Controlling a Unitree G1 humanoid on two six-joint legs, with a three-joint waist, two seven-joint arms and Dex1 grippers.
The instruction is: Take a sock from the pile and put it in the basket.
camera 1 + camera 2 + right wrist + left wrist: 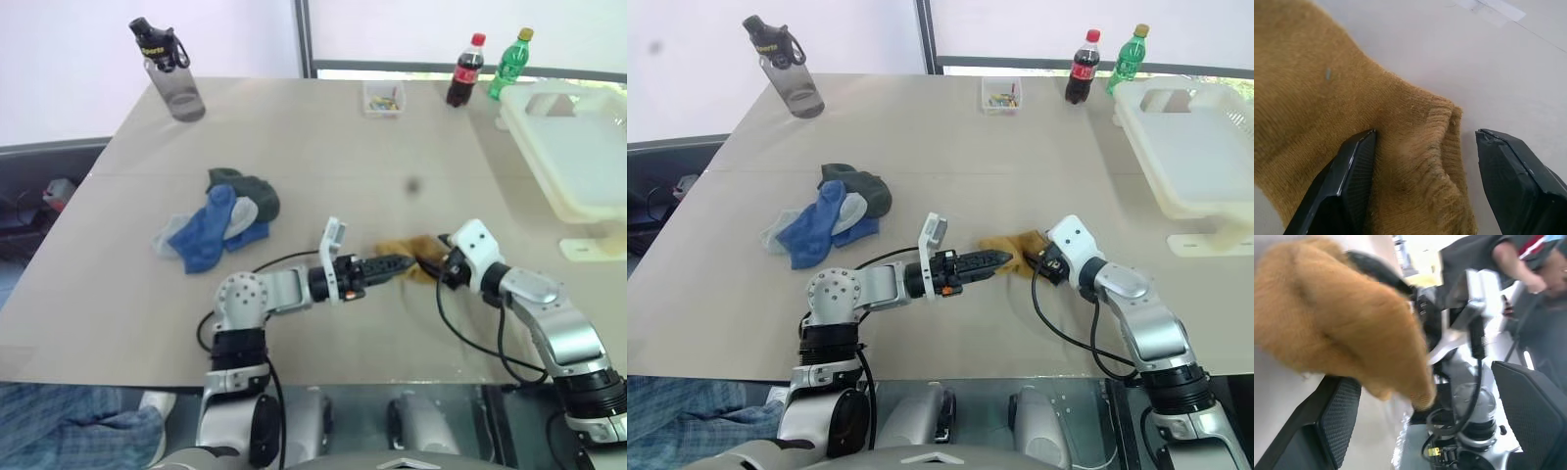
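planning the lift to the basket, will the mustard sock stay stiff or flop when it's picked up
The mustard sock is ribbed knit lying bunched and folded, so it will likely droop. Its fuzzy surface should resist slipping off the right gripper fingers. It probably weighs little.

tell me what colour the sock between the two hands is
Mustard yellow sock, clearest in the right wrist view.

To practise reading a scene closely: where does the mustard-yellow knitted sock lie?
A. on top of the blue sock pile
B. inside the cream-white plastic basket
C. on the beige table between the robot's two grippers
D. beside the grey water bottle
C: the mustard-yellow knitted sock lies on the beige table, between the left gripper and the right gripper.
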